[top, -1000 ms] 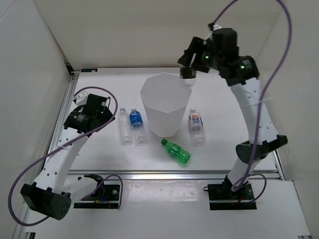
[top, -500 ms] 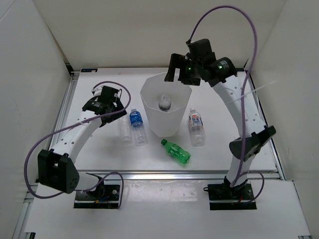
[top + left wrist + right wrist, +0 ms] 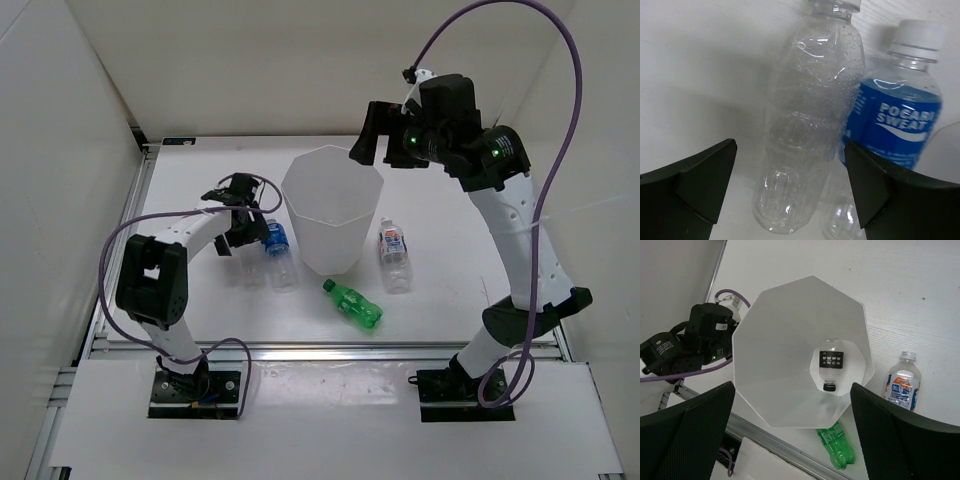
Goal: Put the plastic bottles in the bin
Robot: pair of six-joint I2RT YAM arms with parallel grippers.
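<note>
The tall white bin [image 3: 331,245] stands mid-table. High over its far rim my right gripper [image 3: 375,135] hangs open and empty. Looking down from the right wrist, the black-labelled bottle [image 3: 831,365] lies on the floor of the bin [image 3: 770,370], between the spread fingers of that gripper [image 3: 792,402]. To the left of the bin, my left gripper [image 3: 243,215] is open and low over the plain clear bottle [image 3: 805,125], which lies between its fingers. The blue-labelled bottle [image 3: 895,125] lies beside it. A white/red-labelled bottle [image 3: 394,255] and a green bottle [image 3: 353,303] lie on the table.
The white table [image 3: 460,260] is walled on three sides, with a metal rail [image 3: 320,350] along its near edge. The left arm [image 3: 705,335] reaches close to the bin's left side. The green bottle [image 3: 840,450] lies just in front of the bin.
My right gripper opened and the black-labelled bottle fell into the bin. The left arm swung right and down over the clear and blue-labelled bottles.
</note>
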